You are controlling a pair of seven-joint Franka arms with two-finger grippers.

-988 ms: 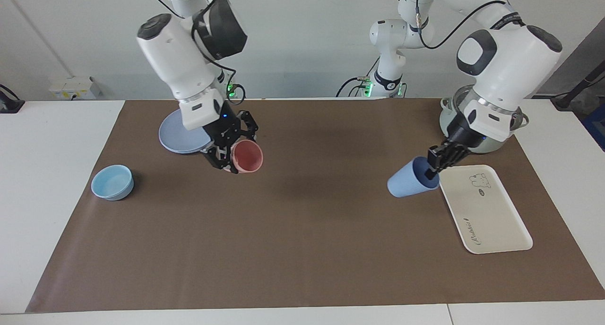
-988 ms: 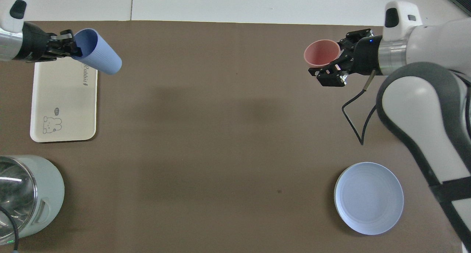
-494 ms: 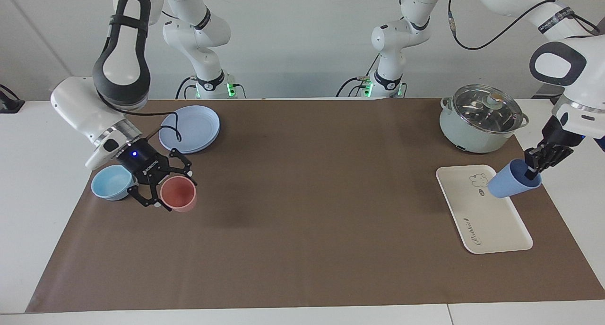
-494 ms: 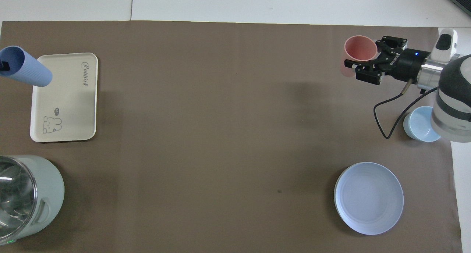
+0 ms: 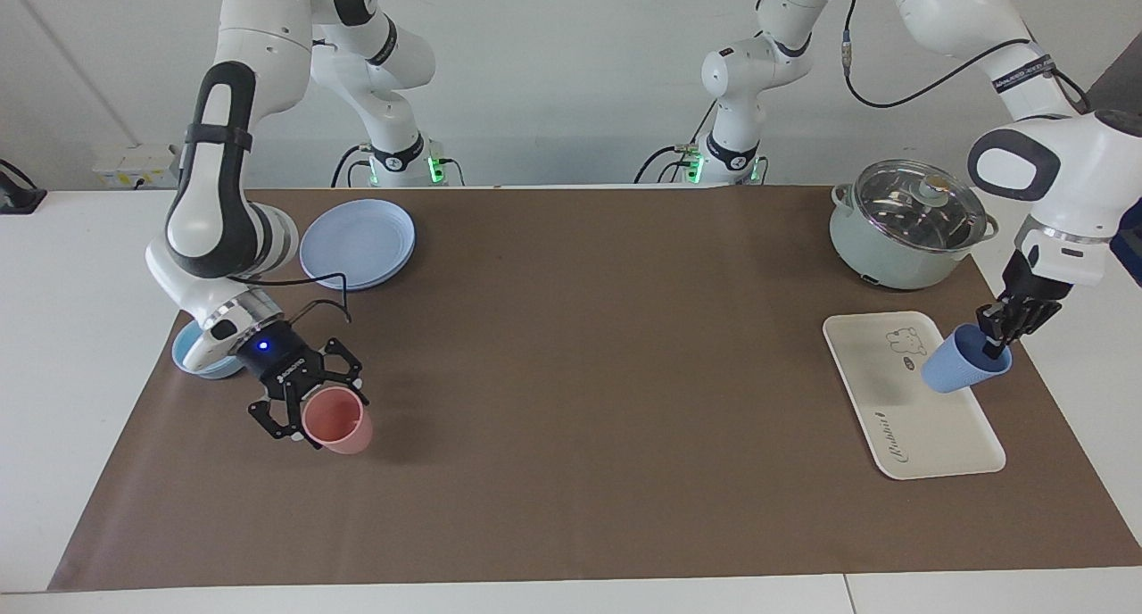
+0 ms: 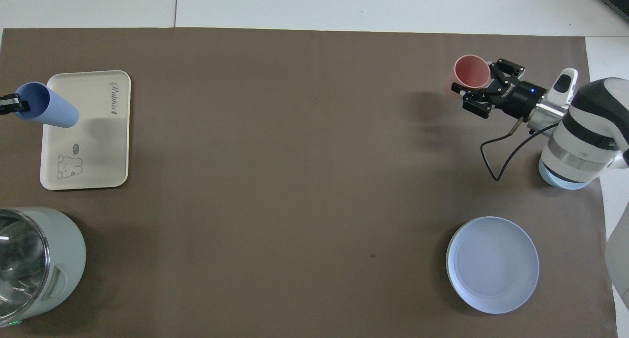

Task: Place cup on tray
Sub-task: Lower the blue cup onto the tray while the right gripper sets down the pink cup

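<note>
- Carrying step is in hand: the left gripper (image 5: 993, 339) clamps the rim of the blue cup (image 5: 962, 365), tilted in the air over the tray (image 5: 901, 418) edge.
- Next move, by judgement, calls for righting the cup, lowering it onto the tray below, then letting go.
- The right gripper (image 5: 303, 409) clamps the pink cup (image 5: 338, 423) above the mat (image 5: 589, 400).
- Count: two cups, one tray, one plate (image 5: 359, 243), one bowl (image 5: 192, 360), one pot (image 5: 906, 226).
</note>
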